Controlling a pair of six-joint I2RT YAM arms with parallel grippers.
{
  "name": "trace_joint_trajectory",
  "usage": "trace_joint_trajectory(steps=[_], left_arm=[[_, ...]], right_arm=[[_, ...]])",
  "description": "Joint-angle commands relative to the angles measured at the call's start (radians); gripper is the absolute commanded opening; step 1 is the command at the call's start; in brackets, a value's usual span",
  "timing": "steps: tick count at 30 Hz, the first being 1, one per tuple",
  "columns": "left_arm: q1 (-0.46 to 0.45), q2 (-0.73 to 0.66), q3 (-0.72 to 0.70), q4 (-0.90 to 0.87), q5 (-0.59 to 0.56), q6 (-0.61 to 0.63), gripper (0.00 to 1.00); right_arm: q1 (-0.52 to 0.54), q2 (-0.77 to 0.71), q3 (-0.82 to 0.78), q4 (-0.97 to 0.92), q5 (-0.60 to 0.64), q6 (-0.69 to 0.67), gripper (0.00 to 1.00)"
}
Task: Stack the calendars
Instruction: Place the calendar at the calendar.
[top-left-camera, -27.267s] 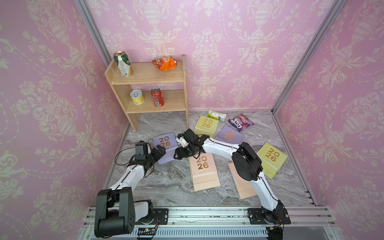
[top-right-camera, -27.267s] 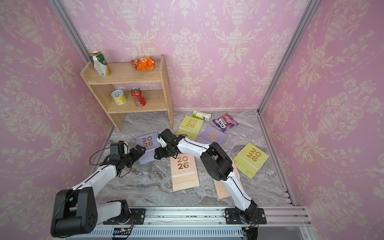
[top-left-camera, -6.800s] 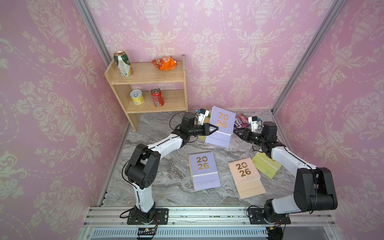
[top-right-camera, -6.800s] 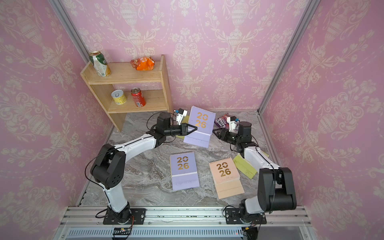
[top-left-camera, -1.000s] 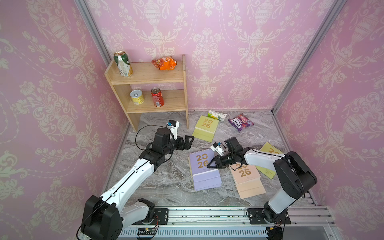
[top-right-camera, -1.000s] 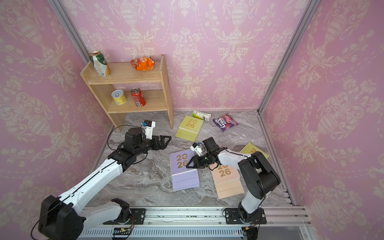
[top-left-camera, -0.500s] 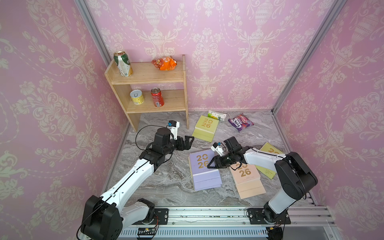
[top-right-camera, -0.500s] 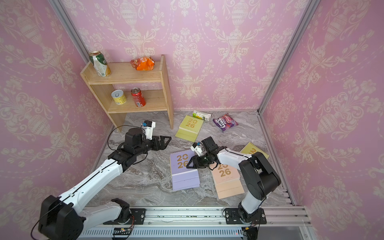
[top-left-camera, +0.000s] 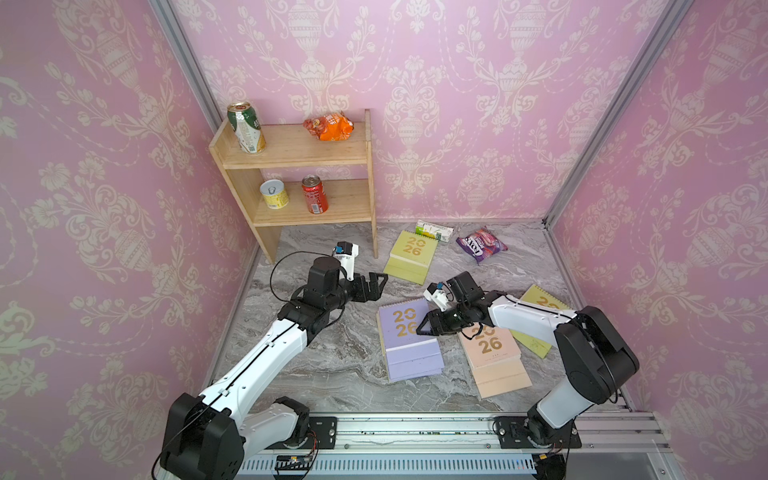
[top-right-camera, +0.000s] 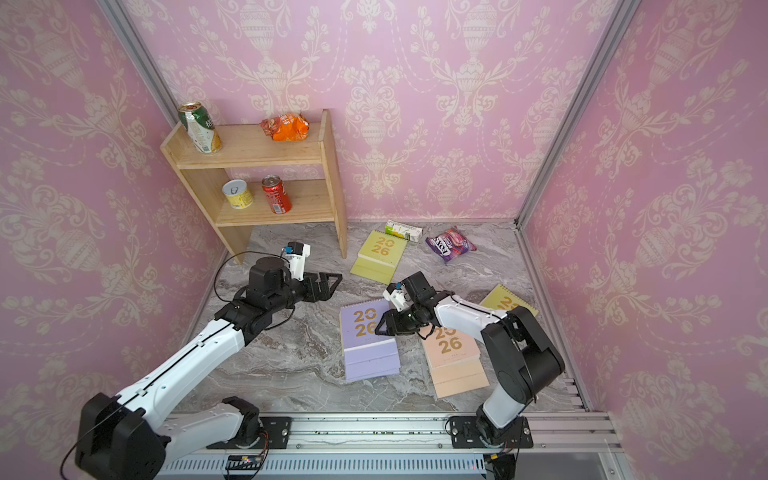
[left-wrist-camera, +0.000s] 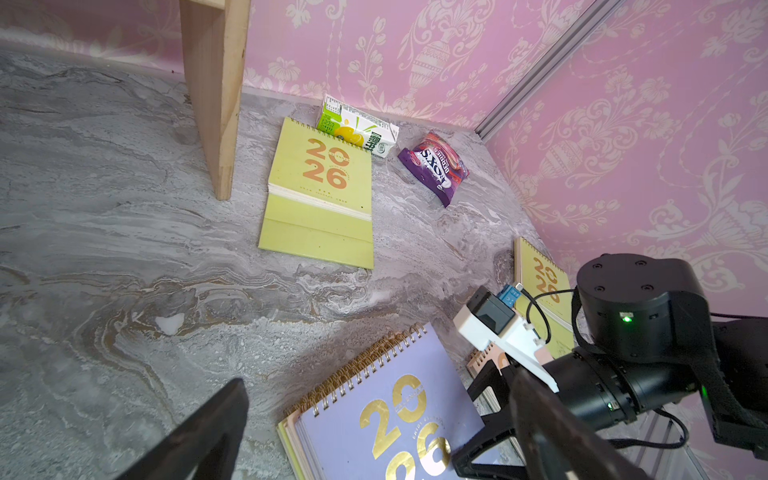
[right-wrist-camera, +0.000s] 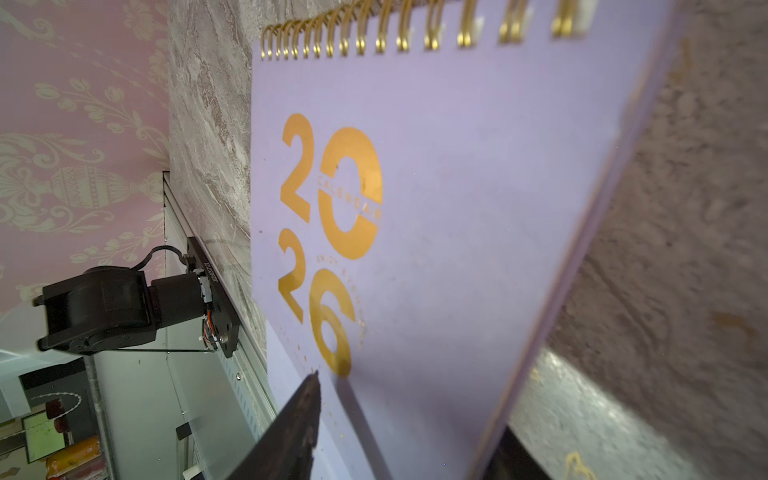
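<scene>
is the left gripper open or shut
Open. The fingers of the left gripper stand wide apart in the left wrist view, holding nothing.

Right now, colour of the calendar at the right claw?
Lilac calendar, gold 2026; right wrist view shows best.

Both top views: high, from front, looking down on whole worktop (top-left-camera: 332, 365). Left wrist: raised, faces back corner (left-wrist-camera: 482, 129). Right wrist: close over lilac calendar (right-wrist-camera: 457, 187), seen in all views

Four calendar covers (top-left-camera: 395, 332) (others beneath), three cans (top-left-camera: 246, 129)
</scene>
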Motion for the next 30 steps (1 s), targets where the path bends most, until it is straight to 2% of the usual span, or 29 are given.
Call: trace_joint_trajectory(steps=[1, 15, 16, 18, 25, 28, 30], left_arm=[[0.008, -0.02, -0.016, -0.023, -0.002, 0.028, 0.99], [0.008, -0.026, -0.017, -0.026, -0.004, 0.031, 0.99], [0.008, -0.028, -0.018, -0.026, -0.005, 0.031, 0.99], [0.009, -0.03, -0.019, -0.021, -0.006, 0.031, 0.99], [0.009, -0.03, -0.008, -0.017, 0.001, 0.042, 0.99], [0.01, -0.031, -0.005, -0.018, 0.004, 0.051, 0.99], [0.01, -0.033, -0.003, -0.015, 0.005, 0.055, 0.99]], right_arm=[[0.004, -0.011, 0.012, -0.072, 0.104, 0.002, 0.54], [0.019, -0.082, 0.031, -0.18, 0.306, 0.03, 0.57], [0.018, -0.094, 0.029, -0.195, 0.331, 0.034, 0.62], [0.018, -0.118, 0.026, -0.229, 0.393, 0.049, 0.85], [0.011, -0.254, -0.033, -0.332, 0.534, 0.139, 0.93], [0.003, -0.321, -0.069, -0.389, 0.572, 0.195, 0.99], [-0.005, -0.36, -0.101, -0.417, 0.585, 0.224, 1.0]])
